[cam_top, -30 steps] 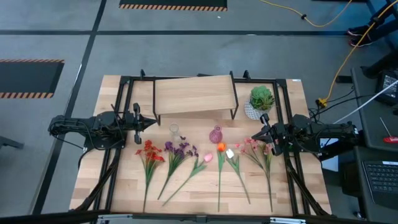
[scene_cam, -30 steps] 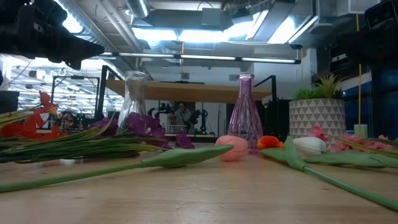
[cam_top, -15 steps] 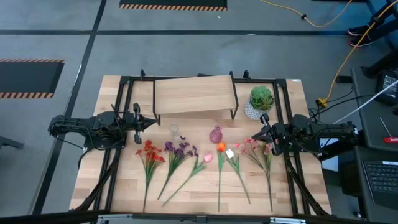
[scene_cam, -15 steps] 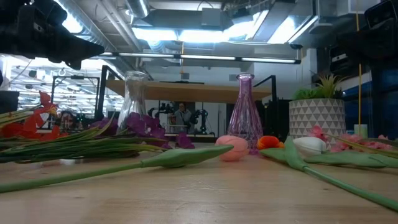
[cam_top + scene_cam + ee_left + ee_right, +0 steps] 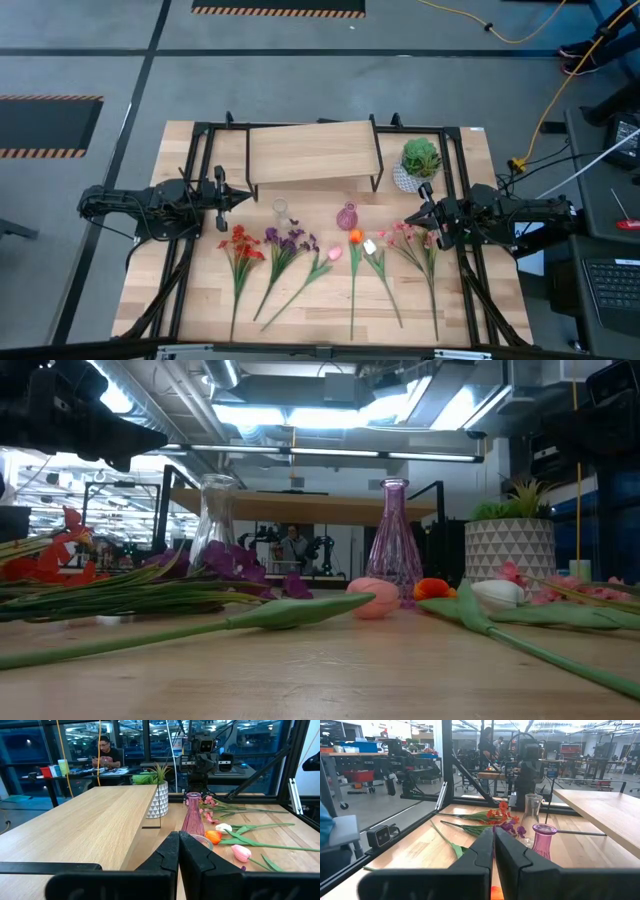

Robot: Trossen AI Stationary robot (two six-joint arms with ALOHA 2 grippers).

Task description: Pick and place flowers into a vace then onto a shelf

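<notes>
Flowers (image 5: 300,262) lie in a row on the table, in front of two vases – none placed yet. Left gripper (image 5: 243,194) and right gripper (image 5: 410,221) hover closed, empty. Advice: open wide, pinch one stem mid-length – avoid neighbours.

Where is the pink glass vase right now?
In the high view, the pink glass vase stands upright mid-table, just in front of the light-wood shelf, between the clear glass vase and the white-potted green plant, behind the orange blossom.
</notes>
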